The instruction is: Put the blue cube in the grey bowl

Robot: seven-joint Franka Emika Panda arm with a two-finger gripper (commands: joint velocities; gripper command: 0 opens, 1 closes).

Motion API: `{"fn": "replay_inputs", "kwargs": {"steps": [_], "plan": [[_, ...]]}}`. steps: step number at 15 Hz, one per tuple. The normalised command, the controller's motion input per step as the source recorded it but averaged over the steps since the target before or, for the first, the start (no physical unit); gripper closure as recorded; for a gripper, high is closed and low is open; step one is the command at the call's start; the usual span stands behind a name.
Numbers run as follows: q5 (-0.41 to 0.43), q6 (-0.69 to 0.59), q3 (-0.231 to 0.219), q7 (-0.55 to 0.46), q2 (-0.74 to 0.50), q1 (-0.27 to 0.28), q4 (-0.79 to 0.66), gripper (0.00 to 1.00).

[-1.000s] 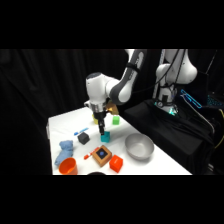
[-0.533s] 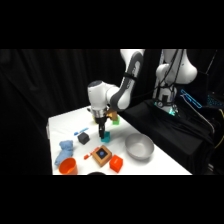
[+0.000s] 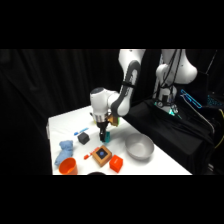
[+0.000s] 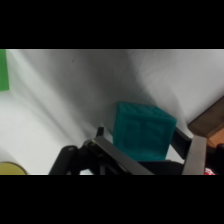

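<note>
While the jaws (image 4: 145,150) stand either side of the blue cube (image 4: 142,131), they are still wide open, only starting to close toward its two opposite flat faces, and do not hold it yet. The cube sits low over the surface (image 3: 65,125) near its middle, just behind the wooden block with a blue centre (image 3: 102,155) and beside the dark cube (image 3: 83,138). I judge it light and stiff, its faces matte and faintly grainy, so flat faces taken square give a sure hold and little chance of slipping. The grey bowl (image 3: 139,148) waits toward the surface's right edge, smooth, round and shallow, well apart from the cube. An orange bowl (image 3: 67,166) and a small orange block (image 3: 116,163) lie along the front edge.
</note>
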Motion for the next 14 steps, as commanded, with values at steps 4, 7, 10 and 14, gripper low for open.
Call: {"fn": "replay_inputs", "kwargs": {"steps": [4, 7, 10, 14], "plan": [[0.163, 0.21, -0.094, 0.07, 0.0, 0.113, -0.05, 0.52], [0.089, 0.13, -0.156, 0.1, -0.11, 0.187, -0.11, 0.66], [0.009, -0.04, -0.155, 0.06, -0.31, 0.21, -0.23, 0.7], [-0.182, -0.22, -0.195, 0.09, -0.49, 0.262, -0.3, 0.7]]}}
